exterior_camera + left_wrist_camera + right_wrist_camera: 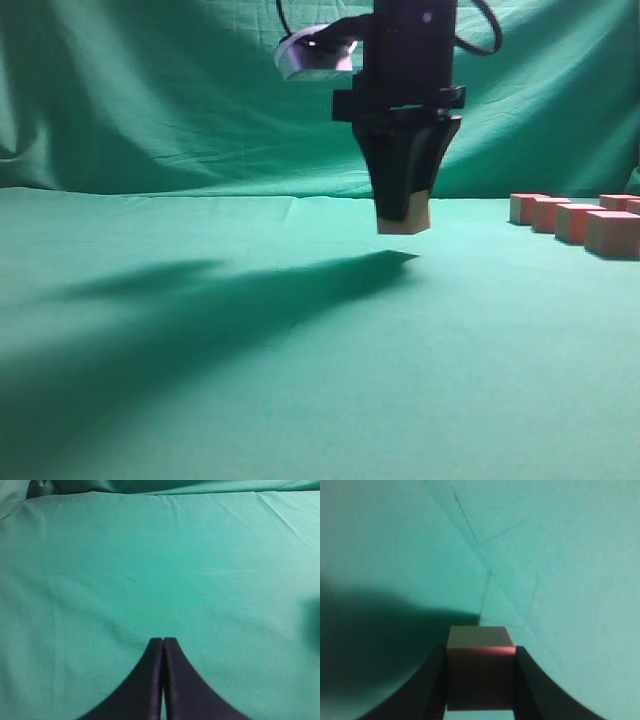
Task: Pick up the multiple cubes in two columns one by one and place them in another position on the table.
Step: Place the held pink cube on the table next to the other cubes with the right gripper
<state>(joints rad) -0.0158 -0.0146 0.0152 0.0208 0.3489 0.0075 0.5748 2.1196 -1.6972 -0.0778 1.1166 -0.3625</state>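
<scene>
A: Left of the held cube (pixel 404 217), what's there?

B: Just bare table (pixel 200 400) w/ a long dark shadow across the cloth. The left gripper (pixel 163 641) doesn't show in the exterior view. Its wrist view has both dark fingers pressed together tip to tip, nothing between them, plain green cloth below.

A: And at the held cube itself?

B: Right gripper (pixel 404 205) hangs tips-down from the top of the frame, approx mid-scene, w/ a pale camera housing (pixel 312 55) up and to the left of the cube. Jaws are clamped on that cube: in the right wrist view one dark finger sits flat on each side face, cube squarely between them and poking out past the tips. In the exterior view its tan lower part shows below the fingertips.

A: Touching the table?

B: No, it's clear of the cloth; its shadow lies just below it.

A: Right of the held cube?

B: Remaining cubes (pixel 580 220) sit on the table, well apart from it, near the right edge. Tan sides, reddish-pink tops, lined up in rows running away from the camera; some cut off by the frame. Behind it all, wrinkled backdrop (pixel 150 100).
</scene>
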